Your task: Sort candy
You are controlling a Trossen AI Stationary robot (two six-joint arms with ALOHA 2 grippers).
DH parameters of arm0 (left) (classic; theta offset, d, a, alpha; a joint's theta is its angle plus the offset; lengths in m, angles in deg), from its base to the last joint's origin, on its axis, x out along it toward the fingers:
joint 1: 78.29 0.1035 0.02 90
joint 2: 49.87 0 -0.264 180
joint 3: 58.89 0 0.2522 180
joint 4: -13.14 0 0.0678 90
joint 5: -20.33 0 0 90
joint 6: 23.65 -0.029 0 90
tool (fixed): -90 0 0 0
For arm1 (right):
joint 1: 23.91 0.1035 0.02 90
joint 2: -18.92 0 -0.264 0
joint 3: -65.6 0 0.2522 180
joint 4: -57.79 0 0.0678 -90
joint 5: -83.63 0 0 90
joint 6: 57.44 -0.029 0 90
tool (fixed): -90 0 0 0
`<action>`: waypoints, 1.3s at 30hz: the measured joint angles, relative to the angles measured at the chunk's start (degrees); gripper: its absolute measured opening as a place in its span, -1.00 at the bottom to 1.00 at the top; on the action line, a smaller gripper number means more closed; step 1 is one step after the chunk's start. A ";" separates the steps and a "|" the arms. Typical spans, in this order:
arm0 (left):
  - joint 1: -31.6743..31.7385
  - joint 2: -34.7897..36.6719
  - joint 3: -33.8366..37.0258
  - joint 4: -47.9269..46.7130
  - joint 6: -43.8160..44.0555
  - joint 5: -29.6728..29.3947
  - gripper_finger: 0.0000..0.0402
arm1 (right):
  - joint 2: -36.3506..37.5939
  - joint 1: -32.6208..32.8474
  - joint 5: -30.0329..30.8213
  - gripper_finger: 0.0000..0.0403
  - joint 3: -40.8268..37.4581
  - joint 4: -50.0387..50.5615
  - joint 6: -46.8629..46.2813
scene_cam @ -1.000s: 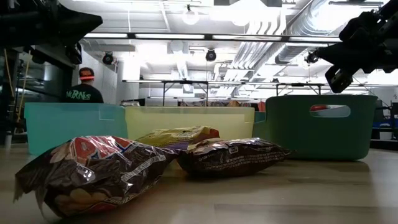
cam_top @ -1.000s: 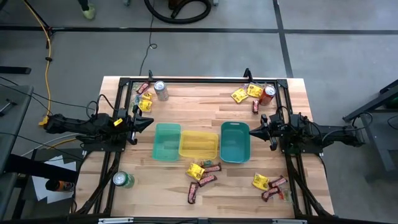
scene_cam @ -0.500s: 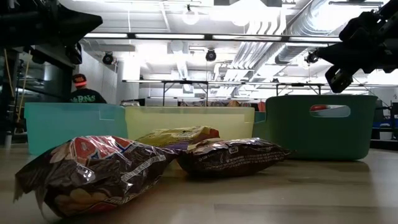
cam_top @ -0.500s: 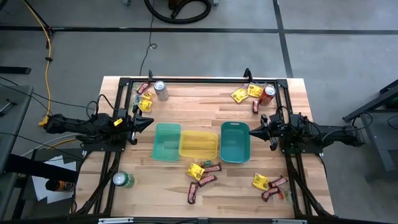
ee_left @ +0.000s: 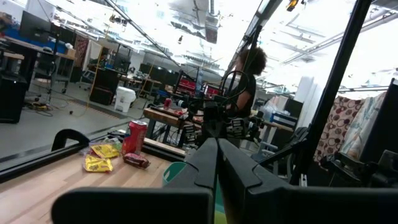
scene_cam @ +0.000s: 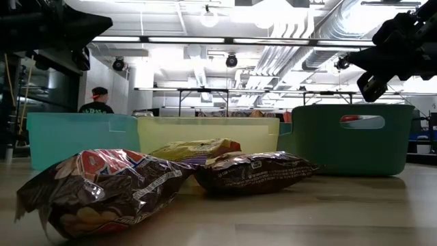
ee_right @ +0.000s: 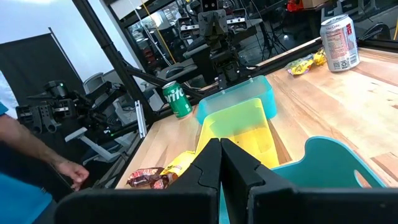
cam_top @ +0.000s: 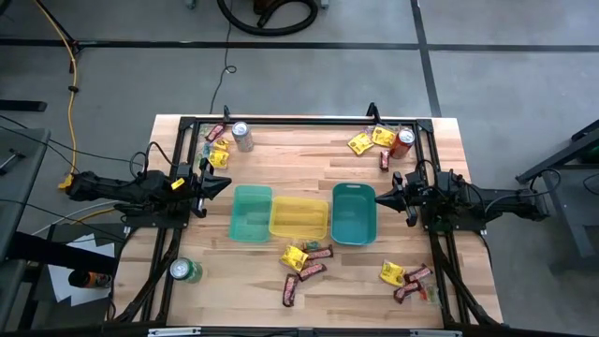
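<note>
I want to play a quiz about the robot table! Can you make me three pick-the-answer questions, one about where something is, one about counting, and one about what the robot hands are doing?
1. Where is the yellow bin?
A. Between the other two bins
B. At a table corner
C. Under the left arm

2. How many soda cans stand on the table?
A. One
B. Three
C. Five

3. How are the two grippers?
A. Both open
B. Both shut, holding nothing
C. Each holding candy

Answers:
1. A: the light teal bin and dark teal bin sit either side of it.
2. B: a silver can, red can and green can.
3. B: the left gripper and right gripper have fingers pressed together, away from all candy.
</note>
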 joint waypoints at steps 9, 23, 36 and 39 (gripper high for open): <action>-0.01 0.00 -0.01 -0.02 0.00 0.02 -1.00 | 0.02 0.00 0.00 -1.00 0.00 -0.02 0.00; -0.02 0.01 -0.01 -0.02 0.00 0.01 -1.00 | -0.24 -0.15 30.21 -1.00 0.03 -38.38 -9.97; -0.02 0.02 -0.02 0.00 0.00 0.02 -1.00 | -38.63 -16.89 18.04 -0.73 29.75 4.44 -8.43; -0.01 0.01 -0.01 0.00 0.00 0.00 -1.00 | -52.25 -22.52 14.39 -0.52 35.86 10.21 -6.55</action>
